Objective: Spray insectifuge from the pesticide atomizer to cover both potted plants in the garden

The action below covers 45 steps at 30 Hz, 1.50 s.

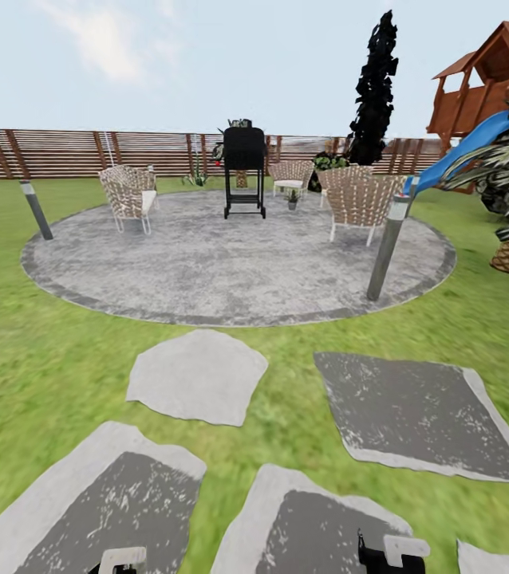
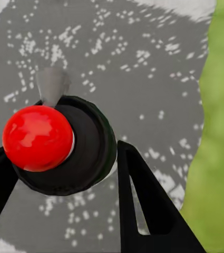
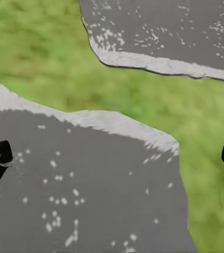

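1. The pesticide atomizer sits between your left tool's black fingers, gripped; you see a dark round body end-on with a glossy red ball.
2. One potted plant stands far ahead on the round patio, between the wicker chairs; drive forward.
3. Your right tool hangs spread wide and empty over a stepping slab.
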Available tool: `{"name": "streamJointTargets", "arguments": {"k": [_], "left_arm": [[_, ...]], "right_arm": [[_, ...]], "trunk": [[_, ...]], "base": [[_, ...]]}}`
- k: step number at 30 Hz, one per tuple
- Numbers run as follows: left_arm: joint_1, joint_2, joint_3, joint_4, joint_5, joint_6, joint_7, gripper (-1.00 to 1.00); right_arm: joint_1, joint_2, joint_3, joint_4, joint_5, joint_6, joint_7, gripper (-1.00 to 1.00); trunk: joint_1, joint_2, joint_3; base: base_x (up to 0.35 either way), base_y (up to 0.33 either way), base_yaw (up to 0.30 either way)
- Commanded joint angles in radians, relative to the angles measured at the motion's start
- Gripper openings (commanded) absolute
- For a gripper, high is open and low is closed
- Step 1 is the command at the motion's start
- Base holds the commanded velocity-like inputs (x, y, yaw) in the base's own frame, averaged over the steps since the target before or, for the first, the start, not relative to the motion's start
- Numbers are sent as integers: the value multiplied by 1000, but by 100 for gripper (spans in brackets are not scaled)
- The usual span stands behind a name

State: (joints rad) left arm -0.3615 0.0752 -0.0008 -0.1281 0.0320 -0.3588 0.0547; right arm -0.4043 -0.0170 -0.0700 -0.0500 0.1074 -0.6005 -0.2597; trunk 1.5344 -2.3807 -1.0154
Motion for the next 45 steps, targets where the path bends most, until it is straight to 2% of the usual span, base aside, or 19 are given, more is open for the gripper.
{"name": "streamJointTargets", "arguments": {"k": [1,23,45], "left_arm": [[-1,0,-1,1,3,-3,1,-100],[-1,0,-1,1,3,-3,1,-100],[-1,0,2,1,3,-3,1,-100]], "right_arm": [[-1,0,-7,1,11,-2,-4,100],[-1,0,-7,1,11,-2,-4,100],[-1,0,-7,1,11,-2,-4,100]], "trunk": [[0,0,-1],[0,0,-1],[0,0,-1]], "base": [[336,78,0],[336,76,0],[336,3,0]]}}
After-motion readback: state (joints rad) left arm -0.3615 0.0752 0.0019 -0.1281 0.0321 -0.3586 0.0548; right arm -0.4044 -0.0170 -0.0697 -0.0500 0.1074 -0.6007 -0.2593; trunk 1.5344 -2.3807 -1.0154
